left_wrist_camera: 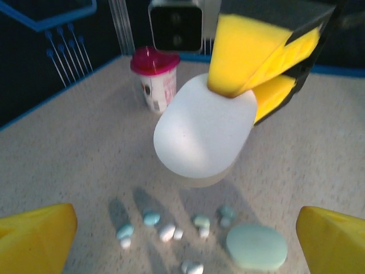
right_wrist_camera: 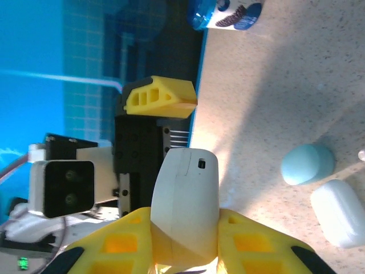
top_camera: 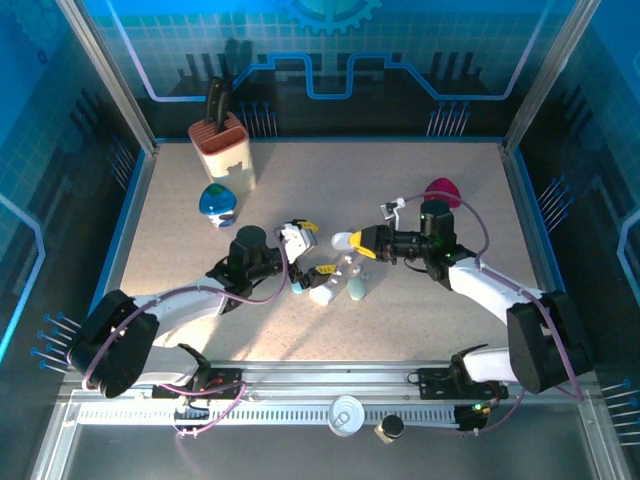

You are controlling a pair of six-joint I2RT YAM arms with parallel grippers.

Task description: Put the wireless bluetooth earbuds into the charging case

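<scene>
We see the right claw closed on a smooth white pebble-shaped case, which it holds well above the speckled beige table. The left claw stands wide open and grips nothing. The tiny glossy white and pale blue earbuds lie scattered on the table below the held case, just in front of the left claw. Near them lies a pale teal pebble-shaped case, and a second white case lies just beside it.

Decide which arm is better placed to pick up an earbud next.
Left. The left tool is open with the earbuds on the table just ahead of it, while the right tool is shut on the white charging case.
</scene>
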